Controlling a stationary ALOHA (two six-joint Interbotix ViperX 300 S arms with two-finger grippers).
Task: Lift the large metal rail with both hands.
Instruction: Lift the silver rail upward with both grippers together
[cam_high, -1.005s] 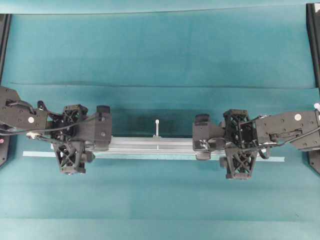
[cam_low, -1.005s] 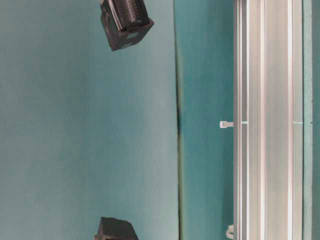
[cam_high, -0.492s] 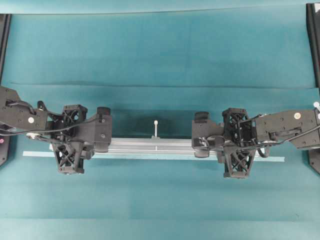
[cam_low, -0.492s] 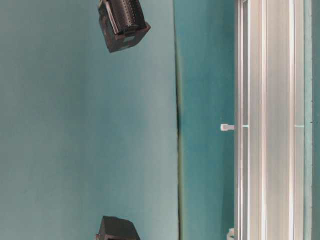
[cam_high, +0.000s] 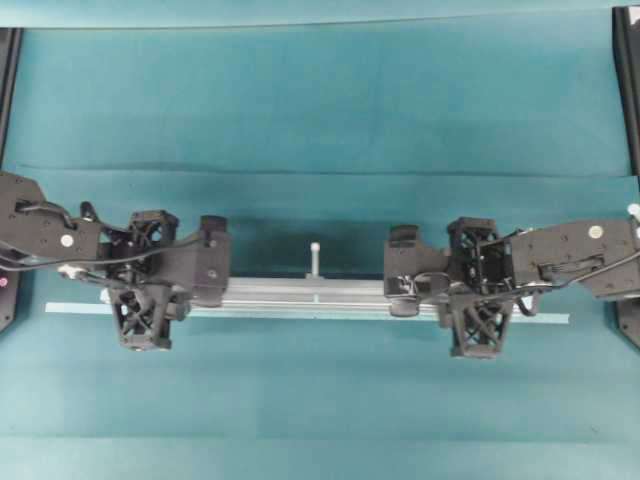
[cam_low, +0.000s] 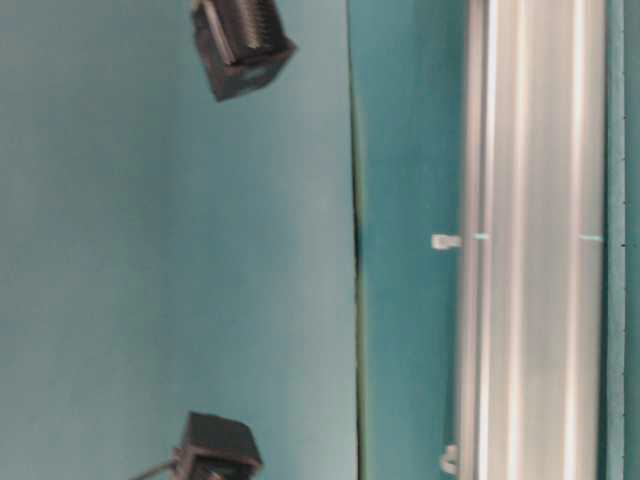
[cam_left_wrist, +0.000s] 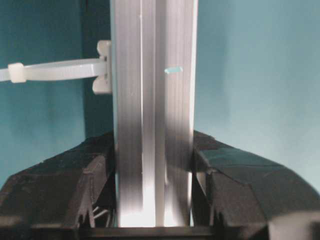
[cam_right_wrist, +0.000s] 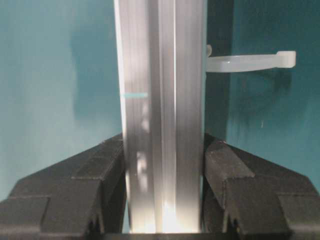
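Silver rail (cam_high: 300, 292) — clamped by left gripper (cam_left_wrist: 152, 175) and right gripper (cam_right_wrist: 162, 175).

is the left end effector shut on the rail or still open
Shut on it. In the left wrist view both black fingers press flush against the sides of the large metal rail, with no gap showing on either side.

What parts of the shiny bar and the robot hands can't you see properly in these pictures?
- Overhead view: both ends of the large metal rail are hidden under the left end effector and right end effector.
- Table-level view: the rail is motion-blurred and cut off by the frame edges.
- Wrist views: fingertips lie in view, on either side of the rail.
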